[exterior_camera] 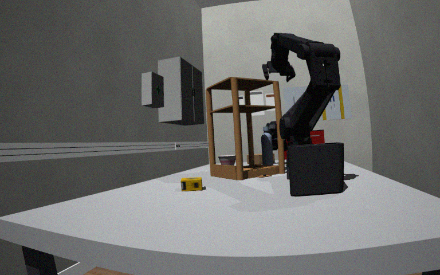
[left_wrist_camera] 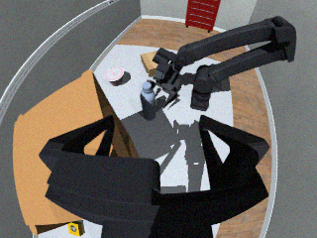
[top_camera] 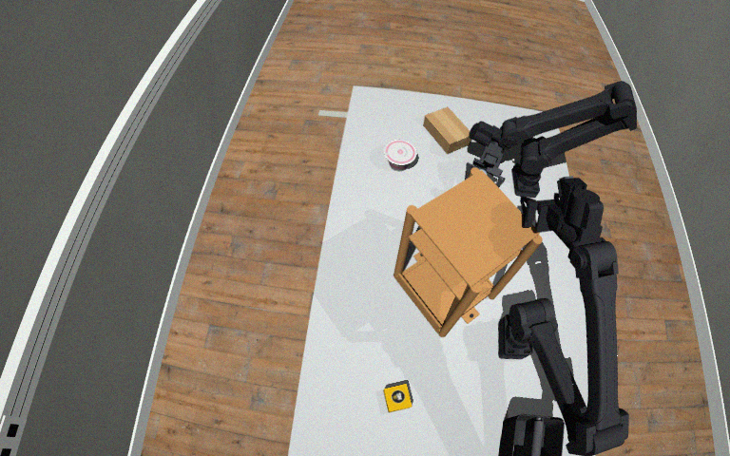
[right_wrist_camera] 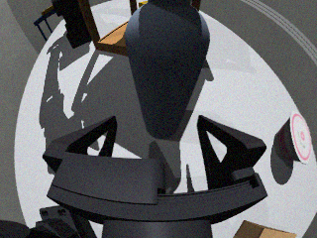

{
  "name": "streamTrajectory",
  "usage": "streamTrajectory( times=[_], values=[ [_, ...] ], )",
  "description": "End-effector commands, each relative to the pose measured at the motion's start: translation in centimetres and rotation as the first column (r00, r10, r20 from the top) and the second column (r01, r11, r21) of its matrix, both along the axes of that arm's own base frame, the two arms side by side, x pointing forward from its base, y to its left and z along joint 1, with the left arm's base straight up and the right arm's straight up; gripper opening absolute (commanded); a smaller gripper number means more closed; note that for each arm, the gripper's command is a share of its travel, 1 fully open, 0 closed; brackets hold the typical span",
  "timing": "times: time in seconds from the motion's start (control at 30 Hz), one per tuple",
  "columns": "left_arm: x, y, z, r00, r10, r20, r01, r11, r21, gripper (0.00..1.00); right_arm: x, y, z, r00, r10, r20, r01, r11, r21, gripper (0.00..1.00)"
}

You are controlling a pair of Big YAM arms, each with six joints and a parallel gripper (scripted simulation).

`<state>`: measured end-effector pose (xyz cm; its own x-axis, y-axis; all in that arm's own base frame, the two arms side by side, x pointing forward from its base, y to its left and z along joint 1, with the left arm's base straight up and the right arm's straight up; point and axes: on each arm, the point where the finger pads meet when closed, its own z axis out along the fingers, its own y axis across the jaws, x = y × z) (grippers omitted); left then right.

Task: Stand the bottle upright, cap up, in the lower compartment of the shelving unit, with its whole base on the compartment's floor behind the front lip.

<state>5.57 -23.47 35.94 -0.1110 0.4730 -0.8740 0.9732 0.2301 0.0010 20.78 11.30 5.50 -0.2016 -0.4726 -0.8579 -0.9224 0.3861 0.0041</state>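
Note:
The dark blue-grey bottle [exterior_camera: 266, 149] [left_wrist_camera: 148, 103] [right_wrist_camera: 168, 64] stands upright, cap up, on the table outside the wooden shelving unit [top_camera: 465, 225] [exterior_camera: 238, 136]. The unit's top hides it in the top view. The lower compartment floor [top_camera: 428, 282] [right_wrist_camera: 113, 40] sits low in the unit, with no bottle on it. My right gripper [right_wrist_camera: 157, 120] is open, low down beside the bottle, which shows ahead of and partly between its fingertips in the right wrist view; contact cannot be told. My left gripper [left_wrist_camera: 157, 119] [exterior_camera: 277, 79] is open and empty, high beside the unit's top.
A white-and-pink lidded bowl [top_camera: 400, 152] [exterior_camera: 227, 159] [left_wrist_camera: 114, 75] [right_wrist_camera: 300, 138] and a wooden block [top_camera: 447, 129] [left_wrist_camera: 149, 63] lie on the right arm's side of the unit. A yellow box-like object [top_camera: 397, 397] [exterior_camera: 191, 184] [left_wrist_camera: 75, 228] lies on the opposite side. The unit's posts and middle shelf bound its openings.

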Motion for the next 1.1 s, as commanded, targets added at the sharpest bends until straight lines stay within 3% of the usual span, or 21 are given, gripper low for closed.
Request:
streamTrajectory(
  times=[0.0, 0.5, 1.0, 1.07],
  values=[
    [0.0, 0.0, 1.2, 1.000, 0.002, 0.004, -0.002, 1.000, -0.021, 1.00, 1.7, 1.7, -0.9, 1.000, -0.018, -0.001, 0.018, 1.000, 0.006, 0.95],
    [0.0, 0.0, 1.2, 1.000, 0.002, 0.004, -0.002, 1.000, -0.021, 1.00, 2.0, 3.0, -1.6, 1.000, -0.024, -0.006, 0.024, 1.000, 0.014, 0.89],
    [0.0, 0.0, 1.2, 1.000, 0.002, 0.004, -0.002, 1.000, -0.021, 1.00, 3.0, 2.8, -0.9, 0.999, -0.030, 0.018, 0.030, 0.999, 0.017, 0.57],
    [0.0, 0.0, 1.2, 1.000, 0.002, 0.004, -0.002, 1.000, -0.021, 1.00, 3.0, 2.8, -0.9, 0.999, -0.030, 0.018, 0.030, 0.999, 0.017, 0.57]
  ],
)
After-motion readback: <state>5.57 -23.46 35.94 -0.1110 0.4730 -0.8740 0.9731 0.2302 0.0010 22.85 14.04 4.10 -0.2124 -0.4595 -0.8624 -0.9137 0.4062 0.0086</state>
